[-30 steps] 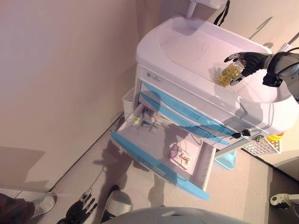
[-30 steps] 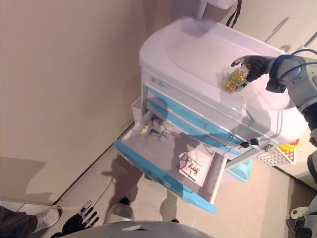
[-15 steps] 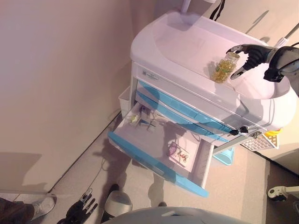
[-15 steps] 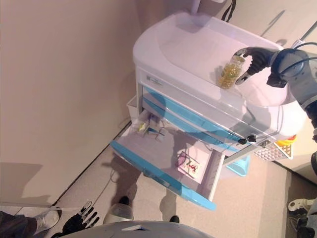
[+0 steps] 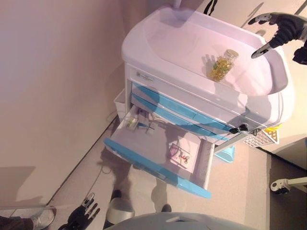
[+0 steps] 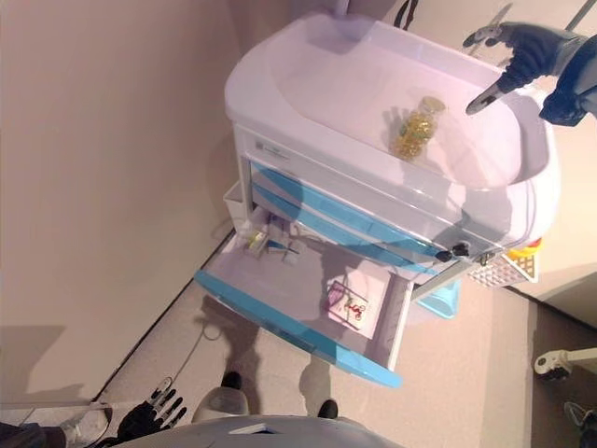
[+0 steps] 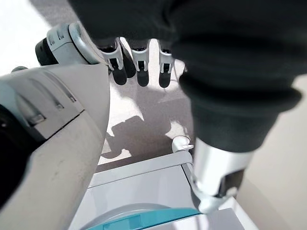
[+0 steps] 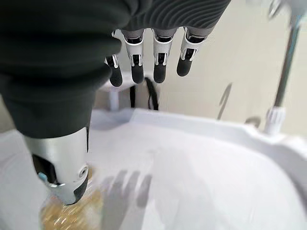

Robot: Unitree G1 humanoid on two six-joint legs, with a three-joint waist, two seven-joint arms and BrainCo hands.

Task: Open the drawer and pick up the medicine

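Cart top: medicine bottle mid-tray

Landmark: cart, standing on the floor against the wall. On the cart's recessed top, toward its right end: medicine bottle. Above the cart's right rim, well apart from the bottle, holding nothing: right hand, fingers spread. Pulled out from the cart's front, low down: drawer. In the drawer's left end: small items; in its right part: packet. On the cart's right side: mesh basket. Down near the floor, left of the cart and a short way from its open drawer: left hand, fingers straight.
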